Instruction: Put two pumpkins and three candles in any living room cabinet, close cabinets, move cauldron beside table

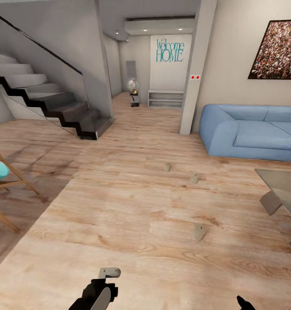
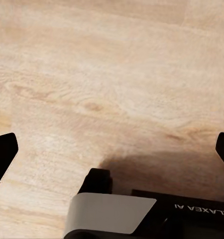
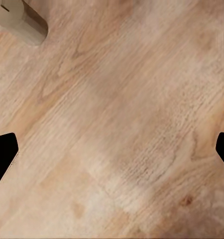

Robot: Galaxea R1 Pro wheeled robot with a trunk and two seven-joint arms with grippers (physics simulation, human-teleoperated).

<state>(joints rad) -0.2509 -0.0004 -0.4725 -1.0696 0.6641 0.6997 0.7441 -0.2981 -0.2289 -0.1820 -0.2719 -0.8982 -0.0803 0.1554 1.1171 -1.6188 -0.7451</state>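
We see three small squat greyish candles (image 1: pixel 200 232) lying on the pale wooden floor (image 1: pixel 119 206); the nearest lies ahead, closer to our right gripper (image 3: pixel 112 149), whose fingers are spread wide and empty, as are our left gripper's (image 2: pixel 112 149).

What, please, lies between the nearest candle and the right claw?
Only bare wooden floor, in the head view, separates the nearest candle from the right claw.
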